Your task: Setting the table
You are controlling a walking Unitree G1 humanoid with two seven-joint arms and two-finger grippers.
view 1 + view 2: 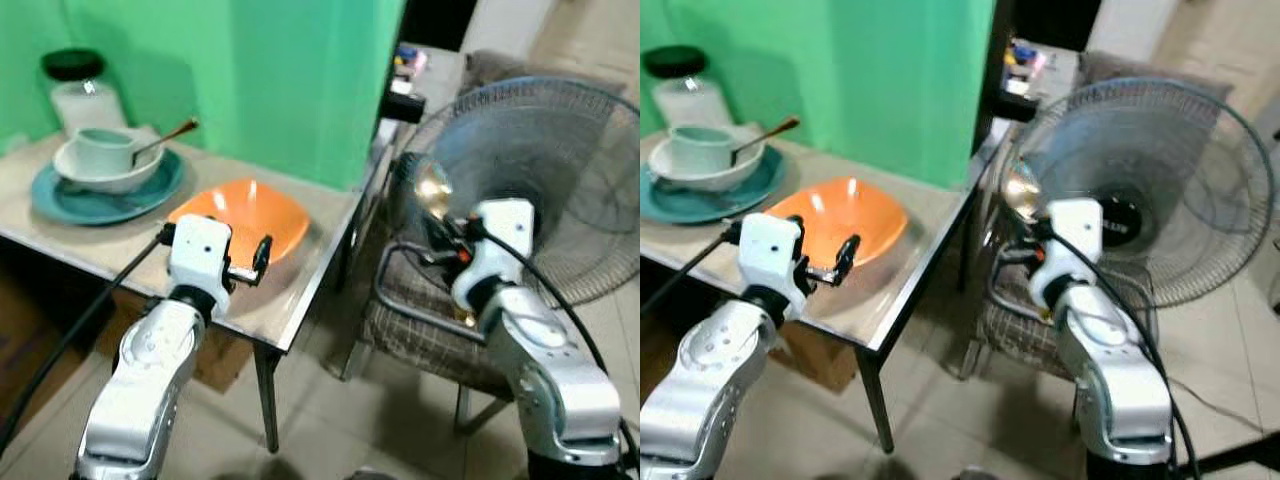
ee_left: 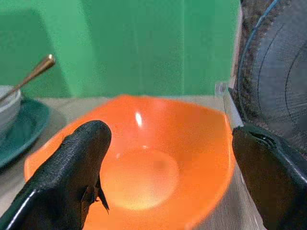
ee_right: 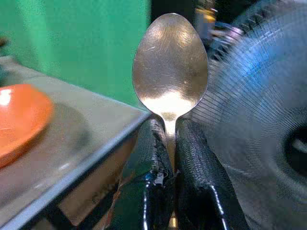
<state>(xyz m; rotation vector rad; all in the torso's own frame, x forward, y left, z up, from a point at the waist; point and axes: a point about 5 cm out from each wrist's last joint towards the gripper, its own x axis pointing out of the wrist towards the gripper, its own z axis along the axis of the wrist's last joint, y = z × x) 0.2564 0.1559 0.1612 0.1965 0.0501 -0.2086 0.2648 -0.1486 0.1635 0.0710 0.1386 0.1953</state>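
The right gripper (image 3: 165, 139) pinches a spoon (image 3: 170, 67) by its neck, bowl up, off the table (image 1: 300, 280) edge, before a fan (image 1: 560, 170). The left gripper (image 2: 168, 167) gapes wide in front of the orange bowl (image 1: 245, 218) (not touching), which sits near the table's corner.

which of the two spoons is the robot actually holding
The silver spoon, pinched bowl-up in the right gripper off the table's end. The other, bronze-handled spoon rests in the white bowl on the teal plate.
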